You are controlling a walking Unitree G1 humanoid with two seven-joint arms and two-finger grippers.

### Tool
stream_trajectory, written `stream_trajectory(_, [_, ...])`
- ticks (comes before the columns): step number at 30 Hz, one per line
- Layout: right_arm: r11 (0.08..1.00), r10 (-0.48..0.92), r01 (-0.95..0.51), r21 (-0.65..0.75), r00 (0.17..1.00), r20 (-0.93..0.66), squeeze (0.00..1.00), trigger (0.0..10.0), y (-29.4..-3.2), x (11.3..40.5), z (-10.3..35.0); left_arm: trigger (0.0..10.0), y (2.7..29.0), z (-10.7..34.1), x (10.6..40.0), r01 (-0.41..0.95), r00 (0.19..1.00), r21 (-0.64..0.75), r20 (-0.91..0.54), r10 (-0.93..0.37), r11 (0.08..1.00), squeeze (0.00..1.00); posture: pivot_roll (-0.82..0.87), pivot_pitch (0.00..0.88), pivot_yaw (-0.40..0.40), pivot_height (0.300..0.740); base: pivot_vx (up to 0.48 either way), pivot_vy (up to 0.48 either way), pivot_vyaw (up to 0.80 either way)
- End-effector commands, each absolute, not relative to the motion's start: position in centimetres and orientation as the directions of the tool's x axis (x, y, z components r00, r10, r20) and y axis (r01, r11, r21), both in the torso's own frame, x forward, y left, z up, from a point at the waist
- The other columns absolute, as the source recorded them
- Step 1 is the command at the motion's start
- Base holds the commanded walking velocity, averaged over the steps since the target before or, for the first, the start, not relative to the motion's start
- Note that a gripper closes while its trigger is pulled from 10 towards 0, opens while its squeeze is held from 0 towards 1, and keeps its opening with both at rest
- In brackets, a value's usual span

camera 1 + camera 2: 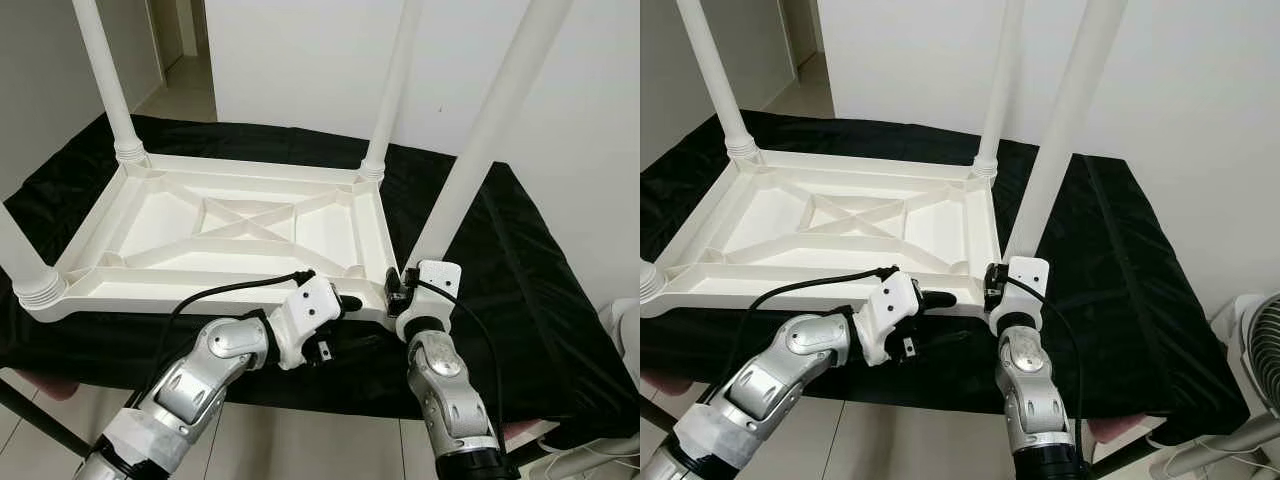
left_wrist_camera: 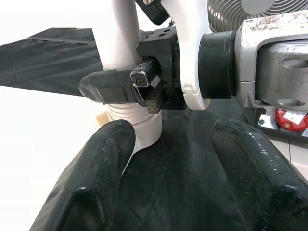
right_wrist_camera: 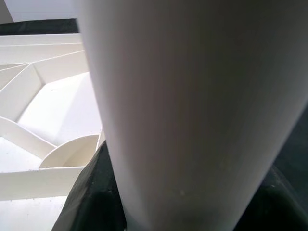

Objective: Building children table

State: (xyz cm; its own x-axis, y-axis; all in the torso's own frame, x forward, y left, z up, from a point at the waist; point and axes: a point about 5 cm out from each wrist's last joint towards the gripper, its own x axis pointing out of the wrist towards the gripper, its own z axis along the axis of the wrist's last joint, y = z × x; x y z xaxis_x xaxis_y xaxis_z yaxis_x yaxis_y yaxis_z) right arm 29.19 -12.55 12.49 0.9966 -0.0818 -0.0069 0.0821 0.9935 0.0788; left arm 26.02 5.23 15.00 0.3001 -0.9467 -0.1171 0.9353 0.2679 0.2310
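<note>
A white plastic children's table lies upside down on a black cloth, its legs pointing up. My right gripper is shut on the base of the near-right leg, where that leg meets the corner socket. In the right wrist view the leg stands close, with a black finger on each side. My left gripper is open just left of that corner, at the table's front rim. In the left wrist view its fingers are spread, facing the leg and the right gripper's finger.
Three more legs stand at the far-left, far-right and near-left corners. A white fan sits on the floor to the right. A white wall is behind, and a doorway opens at the back left.
</note>
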Motion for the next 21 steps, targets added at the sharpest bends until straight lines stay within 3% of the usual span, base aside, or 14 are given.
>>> stream_trajectory(1, [0.981,-0.129,0.142,0.133,0.986,-0.104,0.00,10.0,-12.4,28.5,10.7,10.0,5.0,14.7,25.5,0.954,0.226,0.232,-0.144,-0.963,0.189,0.00,-0.11,0.000,-0.066,0.740,0.000,0.000,0.00])
stream_trajectory(4, [0.982,-0.127,0.139,0.124,0.987,-0.099,0.00,10.0,-12.4,28.5,10.9,10.0,5.0,14.8,25.5,0.954,0.226,0.233,-0.145,-0.963,0.189,0.00,-0.11,0.000,-0.066,0.740,0.000,0.000,0.00])
stream_trajectory(5, [0.984,-0.116,0.125,0.129,0.990,-0.081,1.00,10.0,-12.5,28.5,11.1,10.0,5.0,14.8,25.6,0.954,0.226,0.234,-0.144,-0.963,0.189,0.00,-0.10,0.000,-0.064,0.740,0.000,0.000,0.00])
stream_trajectory(12, [0.992,-0.021,0.023,0.123,1.000,-0.021,1.00,10.0,-13.0,28.8,12.3,10.0,4.9,14.8,25.5,0.954,0.224,0.235,-0.145,-0.964,0.186,0.00,-0.10,0.000,-0.064,0.740,0.000,0.000,0.00])
stream_trajectory(13, [0.994,0.027,-0.026,0.106,1.000,-0.006,0.00,10.0,-13.3,28.9,12.6,10.0,4.8,14.8,25.4,0.954,0.223,0.235,-0.144,-0.964,0.186,0.00,-0.11,0.000,-0.065,0.740,0.000,0.000,0.00])
stream_trajectory(17, [0.981,0.184,-0.184,0.061,0.983,0.018,0.00,10.0,-14.0,29.0,13.2,10.0,4.8,14.9,25.4,0.954,0.223,0.236,-0.144,-0.964,0.186,0.00,-0.10,0.000,-0.065,0.740,0.000,0.000,0.00])
stream_trajectory(19, [0.981,0.184,-0.184,0.061,0.983,0.018,0.00,10.0,-14.0,29.0,13.2,10.0,4.8,14.9,25.4,0.954,0.223,0.236,-0.144,-0.964,0.186,0.00,-0.10,0.000,-0.065,0.740,0.000,0.000,0.00])
stream_trajectory(20, [0.951,0.310,-0.309,-0.028,0.950,0.031,0.00,10.0,-14.3,29.1,13.6,10.0,4.8,14.9,25.4,0.954,0.225,0.236,-0.142,-0.964,0.187,0.00,-0.11,0.000,-0.057,0.740,0.000,0.000,0.00])
stream_trajectory(21, [0.951,0.310,-0.309,-0.028,0.950,0.031,0.00,10.0,-14.3,29.1,13.6,10.0,4.8,14.9,25.4,0.954,0.225,0.236,-0.142,-0.964,0.187,0.00,-0.11,0.000,-0.057,0.740,0.000,0.000,0.00])
